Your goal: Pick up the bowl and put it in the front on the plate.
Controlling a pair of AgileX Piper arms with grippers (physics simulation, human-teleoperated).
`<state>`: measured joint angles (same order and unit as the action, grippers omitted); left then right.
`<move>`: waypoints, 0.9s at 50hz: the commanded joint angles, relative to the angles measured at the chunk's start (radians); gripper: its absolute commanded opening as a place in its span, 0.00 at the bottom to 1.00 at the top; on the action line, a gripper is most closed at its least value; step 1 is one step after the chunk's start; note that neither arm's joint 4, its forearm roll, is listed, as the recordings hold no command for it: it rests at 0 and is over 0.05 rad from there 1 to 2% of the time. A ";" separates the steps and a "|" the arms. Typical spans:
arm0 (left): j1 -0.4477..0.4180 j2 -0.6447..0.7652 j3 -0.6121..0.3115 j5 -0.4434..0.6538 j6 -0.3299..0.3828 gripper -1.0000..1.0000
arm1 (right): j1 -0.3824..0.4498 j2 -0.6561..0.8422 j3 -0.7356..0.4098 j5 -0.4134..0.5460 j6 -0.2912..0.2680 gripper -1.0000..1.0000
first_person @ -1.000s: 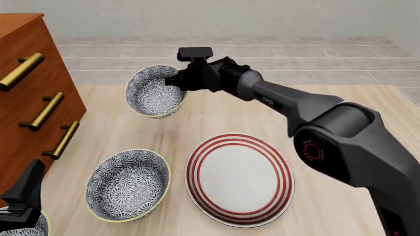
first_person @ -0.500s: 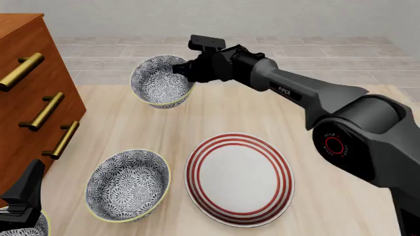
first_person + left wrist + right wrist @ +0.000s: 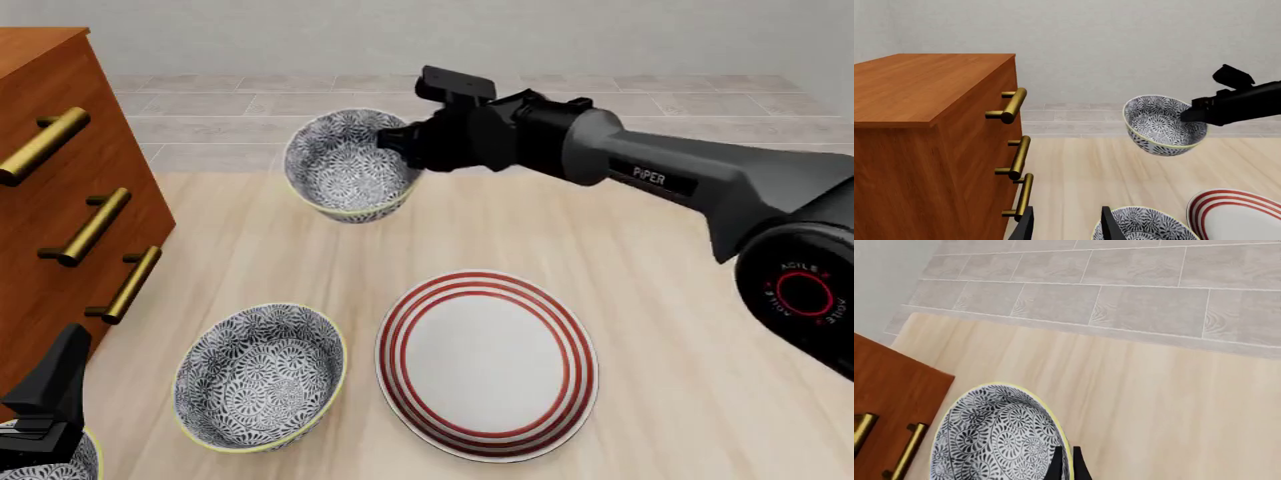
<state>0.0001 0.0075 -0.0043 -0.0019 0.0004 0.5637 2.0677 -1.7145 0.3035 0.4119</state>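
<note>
The blue-and-white floral bowl [image 3: 350,165] hangs tilted in the air above the back of the table, its rim pinched by my right gripper [image 3: 404,140], which is shut on it. It shows in the left wrist view as the bowl [image 3: 1164,125] held by the gripper [image 3: 1191,114], and close up in the right wrist view as the bowl [image 3: 997,440] with fingertips [image 3: 1056,467] on its rim. The white plate [image 3: 487,362] with red rings lies flat in front of it, also visible as the plate [image 3: 1237,215]. My left gripper [image 3: 54,400] stays at the near left, open [image 3: 1067,227], holding nothing.
A second floral bowl [image 3: 260,375] sits on the table left of the plate, also seen from the left wrist [image 3: 1144,227]. Part of a third bowl [image 3: 54,465] shows at the near left corner. A wooden dresser [image 3: 54,200] with brass handles stands along the left side.
My right arm has carried the held bowl to the right and slightly higher above the table. The left arm, plate and other bowls have not moved.
</note>
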 commanded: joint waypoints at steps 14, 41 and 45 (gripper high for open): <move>0.000 0.000 0.000 0.000 0.000 1.00 | -0.006 -0.214 0.288 -0.092 0.028 0.00; 0.000 0.000 0.000 0.000 0.000 1.00 | -0.036 -0.424 0.558 -0.157 0.036 0.00; 0.000 0.000 0.000 0.000 0.000 1.00 | -0.051 -0.451 0.594 -0.159 0.030 0.00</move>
<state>0.0001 0.0075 -0.0043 -0.0019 0.0004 0.5370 1.6944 -1.2076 0.1606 0.4444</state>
